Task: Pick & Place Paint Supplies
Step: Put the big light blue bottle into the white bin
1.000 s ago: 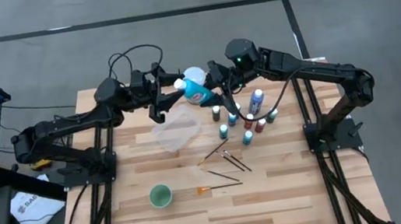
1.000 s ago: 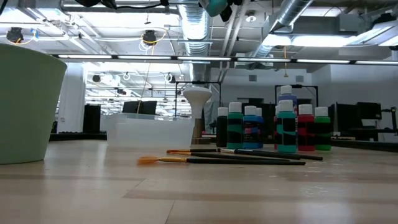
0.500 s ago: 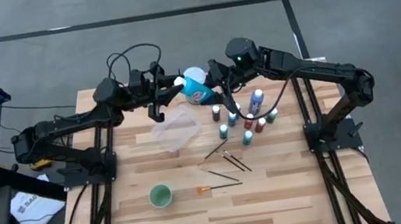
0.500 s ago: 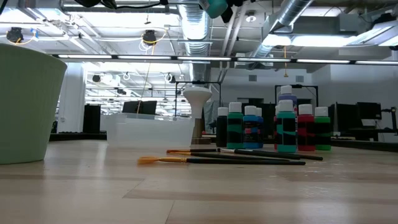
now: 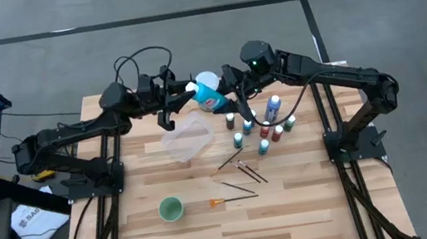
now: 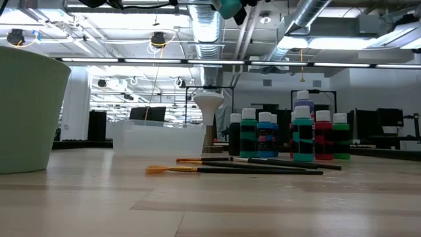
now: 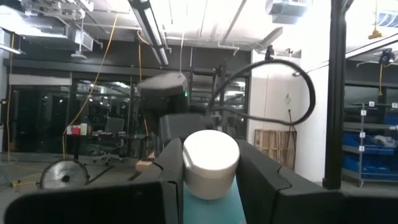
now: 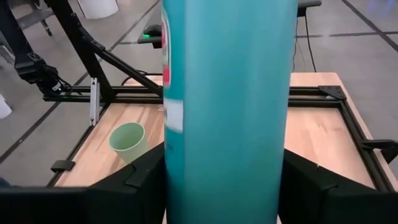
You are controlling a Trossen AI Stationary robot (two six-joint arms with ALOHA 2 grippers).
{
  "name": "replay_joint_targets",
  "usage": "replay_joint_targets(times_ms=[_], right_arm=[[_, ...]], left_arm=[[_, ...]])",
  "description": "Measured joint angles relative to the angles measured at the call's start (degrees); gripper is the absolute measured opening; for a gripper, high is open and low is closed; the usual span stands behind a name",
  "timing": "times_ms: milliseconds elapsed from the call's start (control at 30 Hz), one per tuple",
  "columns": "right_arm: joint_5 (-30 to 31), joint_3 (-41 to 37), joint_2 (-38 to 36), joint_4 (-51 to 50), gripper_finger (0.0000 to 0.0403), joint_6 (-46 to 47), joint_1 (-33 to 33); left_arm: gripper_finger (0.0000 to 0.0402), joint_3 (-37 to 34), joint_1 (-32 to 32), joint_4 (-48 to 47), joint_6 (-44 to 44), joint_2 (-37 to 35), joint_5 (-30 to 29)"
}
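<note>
Both tools, left [image 5: 181, 99] and right [image 5: 231, 93], clench my teal bottle [image 5: 210, 97] end to end above the clear tub [image 5: 187, 137].

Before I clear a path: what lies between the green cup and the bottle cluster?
In the high view, the brushes lie between the green cup and the bottle cluster.

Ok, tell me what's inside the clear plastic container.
The clear container looks empty in the high view: only table wood shows through. The teal bottle, held by both grippers, is above its far edge.
</note>
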Motion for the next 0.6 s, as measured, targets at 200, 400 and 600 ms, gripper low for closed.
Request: replay_joint_targets(times_ms=[200,400,600], right_arm=[[0.05,0.00,-0.22,0.07,0.0238,0.49,-1.42],[0.04,0.04,-3.38,-4.65,0.0239,0.69,-4.39],[0.45,0.04,-8.92,-11.07,0.0239,-0.08,-7.50]], left_arm=[[0.0078,0.00,0.53,-1.28,1.84,0.02,-0.82],[0.0078,-0.02,1.96,-2.84,1.88,-0.09,-0.98],[0.0078,-0.07,4.09,-10.83,3.15,-2.28,-1.14]])
